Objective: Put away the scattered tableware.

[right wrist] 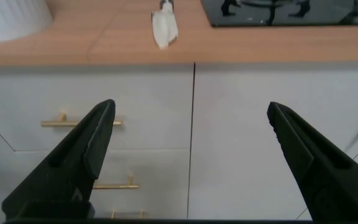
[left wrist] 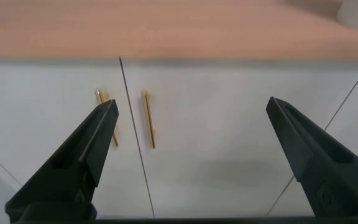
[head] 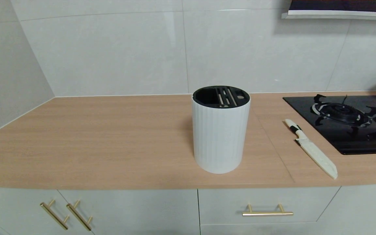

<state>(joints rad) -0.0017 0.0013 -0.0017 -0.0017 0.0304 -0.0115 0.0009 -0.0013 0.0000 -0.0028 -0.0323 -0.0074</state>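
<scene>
Head view: a white ribbed holder stands upright on the wooden surface, its black top cut with narrow slots and one wider opening; a knife lies flat to the right of the holder, apart from it, between the holder and a black stove; the knife's handle points away toward the wall, and its pale blade runs toward the front edge, nearer than the holder's foot.

Left wrist view: the left claw hangs below the surface's front edge, its two dark fingers spread wide with nothing between them; it faces white cupboard doors with gold handles, lower than the holder and left of it.

Right wrist view: the right claw is likewise spread and empty, in front of white drawers and below the surface; the knife's blade tip shows over the edge above it, just right of the holder's rounded wall, with the stove farther right.

Judging by its look, the knife is light and stiff; the blade is thin, smooth and likely slippery, and it lies flush on the surface, so a claw would find little to bite there; the thicker handle seems the sound place to take hold, across its sides, which means reaching past the blade; it would then need turning tip-down to enter one of the holder's slots.
</scene>
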